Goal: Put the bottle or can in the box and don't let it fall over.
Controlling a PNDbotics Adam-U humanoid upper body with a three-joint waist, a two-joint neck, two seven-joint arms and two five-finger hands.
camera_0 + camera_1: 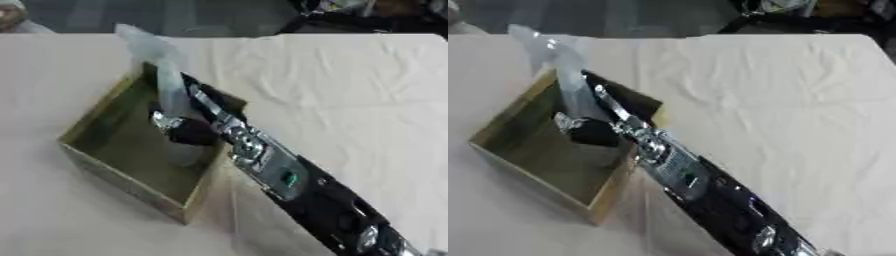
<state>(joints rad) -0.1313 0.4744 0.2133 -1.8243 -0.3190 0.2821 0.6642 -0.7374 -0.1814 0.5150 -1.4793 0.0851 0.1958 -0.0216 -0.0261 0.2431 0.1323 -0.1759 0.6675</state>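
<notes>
Right hand (179, 122) fingers open round bottle (157, 60) inside box (96, 160).

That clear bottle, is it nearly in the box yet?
Nearly. The clear bottle is already inside the cardboard box, leaning a little, its top above the rim. The right hand has its fingers open round it. Whether its base touches the floor is unclear. Left: stand it upright, pull the arm out.

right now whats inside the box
Inside the box the right hand is open round a clear bottle, whose top sticks out above the rim. The hand covers the bottle's middle, but whether its base touches the floor cannot be seen.
</notes>
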